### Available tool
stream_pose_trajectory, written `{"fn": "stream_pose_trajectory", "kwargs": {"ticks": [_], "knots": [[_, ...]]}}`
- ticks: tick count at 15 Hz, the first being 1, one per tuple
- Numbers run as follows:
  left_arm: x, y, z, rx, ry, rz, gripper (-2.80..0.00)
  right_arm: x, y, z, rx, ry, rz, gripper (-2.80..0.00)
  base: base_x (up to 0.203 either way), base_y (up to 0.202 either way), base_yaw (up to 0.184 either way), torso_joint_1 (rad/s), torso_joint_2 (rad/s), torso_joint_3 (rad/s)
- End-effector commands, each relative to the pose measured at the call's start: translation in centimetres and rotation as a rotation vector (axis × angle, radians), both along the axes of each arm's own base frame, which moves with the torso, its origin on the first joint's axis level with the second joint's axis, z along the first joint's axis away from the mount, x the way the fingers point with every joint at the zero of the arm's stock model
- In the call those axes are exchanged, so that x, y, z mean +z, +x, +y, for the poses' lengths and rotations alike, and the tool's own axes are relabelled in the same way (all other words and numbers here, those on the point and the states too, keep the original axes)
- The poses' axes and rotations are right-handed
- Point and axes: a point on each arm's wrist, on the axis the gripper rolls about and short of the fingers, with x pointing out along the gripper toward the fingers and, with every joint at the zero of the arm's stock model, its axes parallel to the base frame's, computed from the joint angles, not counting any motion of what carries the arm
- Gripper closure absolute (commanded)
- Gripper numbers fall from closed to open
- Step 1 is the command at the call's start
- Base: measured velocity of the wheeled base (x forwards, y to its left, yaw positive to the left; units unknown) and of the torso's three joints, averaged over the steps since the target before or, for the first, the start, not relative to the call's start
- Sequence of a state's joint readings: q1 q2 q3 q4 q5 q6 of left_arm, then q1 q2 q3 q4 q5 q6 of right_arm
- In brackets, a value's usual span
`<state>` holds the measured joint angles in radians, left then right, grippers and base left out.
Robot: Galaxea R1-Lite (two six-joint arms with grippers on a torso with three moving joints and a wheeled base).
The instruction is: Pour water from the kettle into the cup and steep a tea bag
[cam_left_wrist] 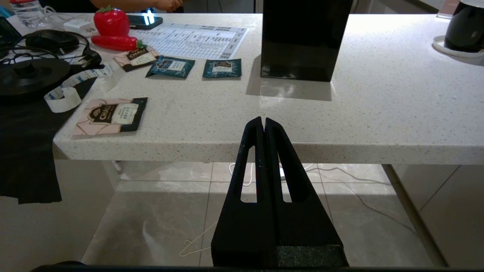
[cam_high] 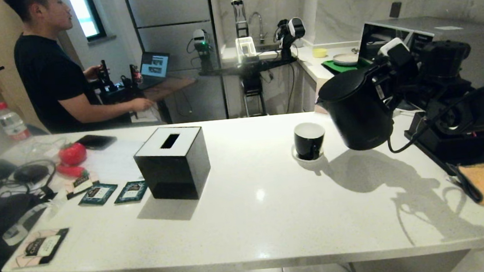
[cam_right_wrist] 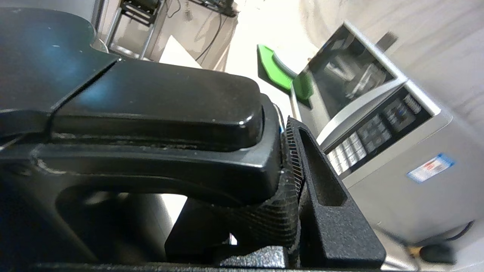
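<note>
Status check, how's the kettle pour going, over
Right gripper shut on kettle handle, kettle held off the counter, tilted toward cup. Left gripper shut, parked in front of counter edge. No water seen pouring. Nothing between spout and cup.

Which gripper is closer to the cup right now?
Right. The right gripper holds the kettle beside the cup; the left gripper sits in front of the counter edge.

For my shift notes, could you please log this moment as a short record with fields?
kettle: black kettle held in the air, tilted, spout toward the cup
cup: black cup on a white saucer, white inside showing
right gripper: right gripper, jaws clamped on the kettle's handle
left gripper: left gripper, jaws shut, empty, before the counter edge
sachets: two teal sachets left of the tissue box
tea bag: in a sachet on the counter
</note>
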<state>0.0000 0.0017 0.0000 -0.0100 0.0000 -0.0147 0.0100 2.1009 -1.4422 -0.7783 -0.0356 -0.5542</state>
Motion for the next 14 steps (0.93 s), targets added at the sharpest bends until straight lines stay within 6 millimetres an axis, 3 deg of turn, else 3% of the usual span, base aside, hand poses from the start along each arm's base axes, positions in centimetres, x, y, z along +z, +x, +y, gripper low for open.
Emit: {"fn": "stream_pose_trajectory", "kwargs": {"ticks": [1, 14], "knots": [[0.01, 0.0, 0.0, 0.0, -0.001, -0.001, 0.0, -0.02, 0.18, 0.11, -0.002, -0.026, -0.002, 0.0, 0.0, 0.0, 0.0, 0.0, 0.0, 0.0], [0.01, 0.0, 0.0, 0.0, -0.001, -0.001, 0.0, -0.72, 0.6, 0.07, -0.013, -0.075, 0.008, 0.0, 0.0, 0.0, 0.0, 0.0, 0.0, 0.0]]}}
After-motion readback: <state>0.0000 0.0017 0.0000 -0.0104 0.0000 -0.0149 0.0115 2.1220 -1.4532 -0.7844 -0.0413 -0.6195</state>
